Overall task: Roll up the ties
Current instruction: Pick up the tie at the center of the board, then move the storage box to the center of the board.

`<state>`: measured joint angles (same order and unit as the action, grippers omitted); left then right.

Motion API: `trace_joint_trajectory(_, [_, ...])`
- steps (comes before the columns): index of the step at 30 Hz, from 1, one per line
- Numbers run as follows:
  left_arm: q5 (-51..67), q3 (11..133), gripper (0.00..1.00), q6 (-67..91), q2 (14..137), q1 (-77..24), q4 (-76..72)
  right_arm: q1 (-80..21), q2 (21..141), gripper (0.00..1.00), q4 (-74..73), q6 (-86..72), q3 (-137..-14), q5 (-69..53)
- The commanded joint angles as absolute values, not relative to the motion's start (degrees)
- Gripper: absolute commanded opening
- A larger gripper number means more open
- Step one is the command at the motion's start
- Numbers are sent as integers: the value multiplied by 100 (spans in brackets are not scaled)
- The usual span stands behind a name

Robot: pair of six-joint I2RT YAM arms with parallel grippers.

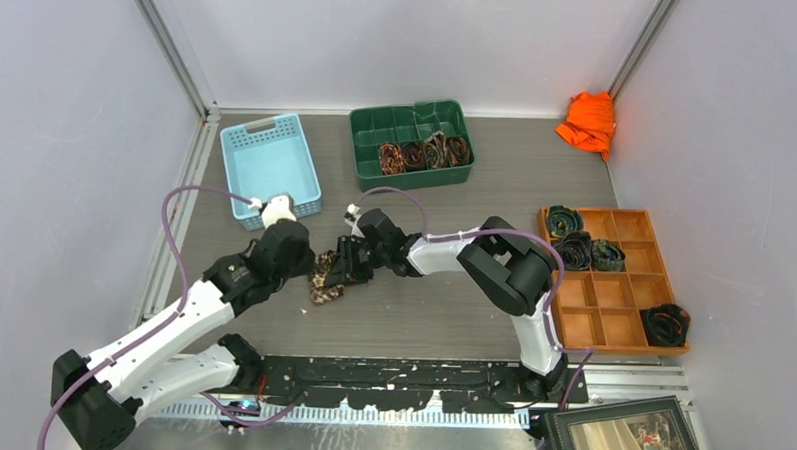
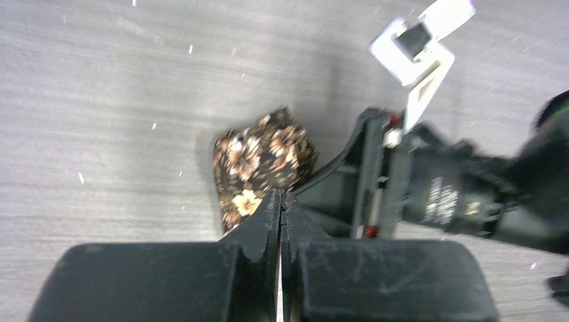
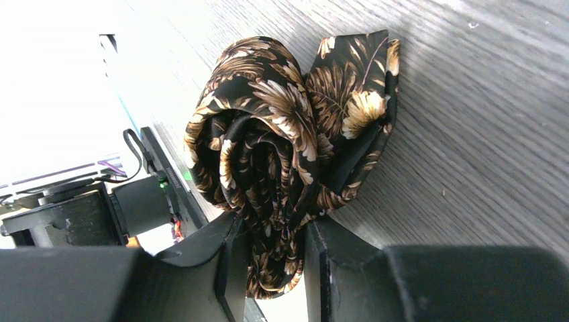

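The brown-and-black leaf-patterned fabric tie (image 3: pixel 268 134) sits loosely coiled on the grey table (image 1: pixel 421 316), mid-table between the two arms. The right gripper (image 3: pixel 268 235) is clamped on the coil's folds. The left gripper (image 2: pixel 280 201) has its fingers pressed together, tip well above the fabric. The pointed tail hangs free, so I'd worry a tug or lift could unwind the slack spiral.

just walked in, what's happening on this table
Two robot arms are working on a floral tie in the middle of the table. The right gripper is clamped on the loosely coiled tie, whose pointed end sticks out beside the coil. The left gripper is shut with its tips well above the tie. Rolled ties sit in the green bin and in the wooden compartment tray.
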<state>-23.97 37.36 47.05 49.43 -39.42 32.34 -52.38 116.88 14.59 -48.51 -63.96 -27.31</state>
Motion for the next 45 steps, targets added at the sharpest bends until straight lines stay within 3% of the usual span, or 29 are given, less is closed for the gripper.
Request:
trace_joint_trajectory(1, [-2788, 4686, 0, 4234, 5554, -3862, 3102, -5191, 11400, 1, 900, -4345, -6697, -2312])
trace_joint_trajectory(4, [-2508, 5354, 0, 3891, 6453, -3649, 2644, -5060, 11102, 1, 59, -3930, -6795, -1833])
trace_joint_trajectory(15, [-1637, 8310, 0, 3247, 10122, -3243, 1578, -3911, 9945, 1, -242, -3647, -5388, -1811])
trace_joint_trajectory(25, [-2610, 10558, 0, 3020, 12195, -3203, 2333, -3547, 9413, 1, -281, -3431, -4920, -1978])
trace_joint_trajectory(36, [-3265, 10976, 0, 2853, 12925, -3129, 2939, -3243, 9237, 1, -242, -3292, -4791, -2176])
trace_joint_trajectory(45, [-2236, 9217, 0, 3484, 12214, -3342, 2468, -3106, 8235, 1, -989, -2884, -5141, -1772])
